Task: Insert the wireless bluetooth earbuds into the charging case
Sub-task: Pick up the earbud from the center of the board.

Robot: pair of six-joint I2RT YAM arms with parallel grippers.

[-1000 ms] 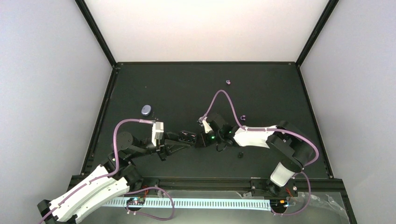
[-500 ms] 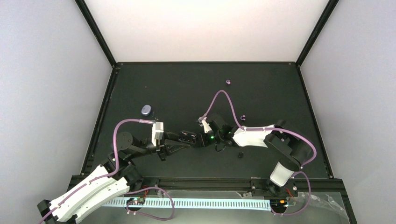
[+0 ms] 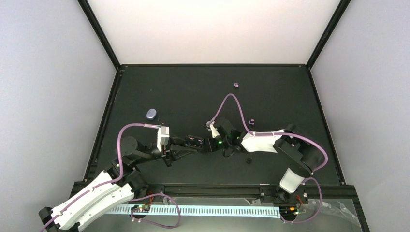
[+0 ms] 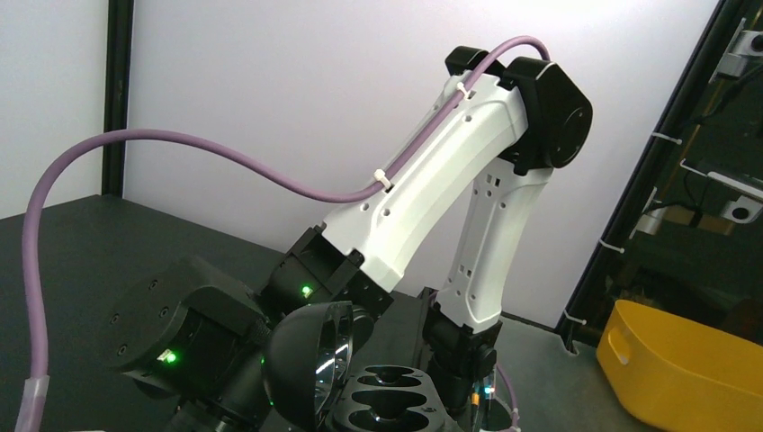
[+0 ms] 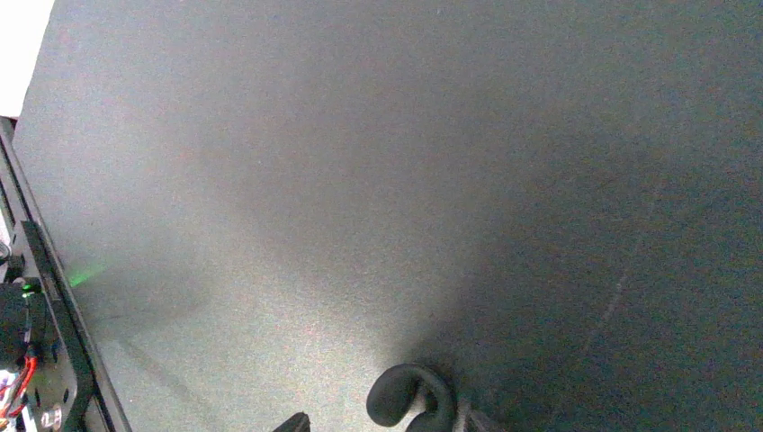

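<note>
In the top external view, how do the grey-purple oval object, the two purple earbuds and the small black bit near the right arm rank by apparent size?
1. grey-purple oval object, clearly largest.
2. far earbud, near earbud and black bit: all tiny specks, too alike to rank.

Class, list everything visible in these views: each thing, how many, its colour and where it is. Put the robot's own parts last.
earbuds: two, purple, on the table; one far centre-right, one just beyond the right arm
charging case: one, dark, open with two empty sockets, between the grippers
oval pebble: one, grey-lavender, table's left side
black bit: one, near side, by the right arm
table: one, black
yellow bin: one, off the table
cables: two, purple, one per arm
left gripper: black, holding the case
right gripper: black, facing the case; open or shut unclear
</note>
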